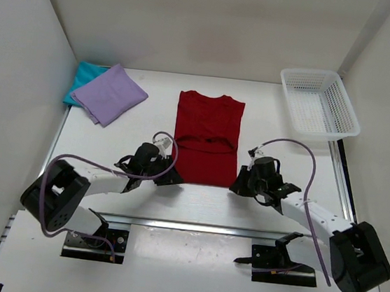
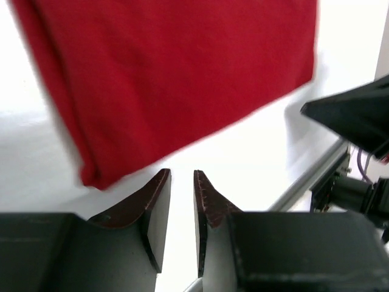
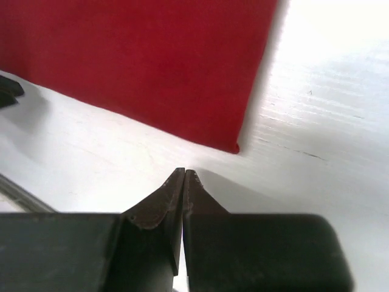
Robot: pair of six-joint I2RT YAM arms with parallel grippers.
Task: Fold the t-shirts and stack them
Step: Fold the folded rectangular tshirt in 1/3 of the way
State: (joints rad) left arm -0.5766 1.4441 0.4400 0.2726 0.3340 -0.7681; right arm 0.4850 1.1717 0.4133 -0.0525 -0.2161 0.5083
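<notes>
Right fingers [image 3: 167,201] shut and empty, left fingers [image 2: 155,207] slightly apart and empty, both just short of the near corners of the red shirt [image 1: 206,137] lying flat on the desk [image 1: 284,163]; I'd open both wide, pinch each corner together, and lift evenly so the fold lands square.

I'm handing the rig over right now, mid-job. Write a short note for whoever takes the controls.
Left gripper: jaws slightly apart, empty, just off the near left corner of the red t-shirt.
Right gripper: shut, empty, just off its near right corner.
Done: lavender t-shirt is folded and lies on the teal t-shirt at the far left.
To do: the red one lies mid-table as a long rectangle, sleeves tucked in. It probably needs folding across, then stacking on the lavender.
</notes>
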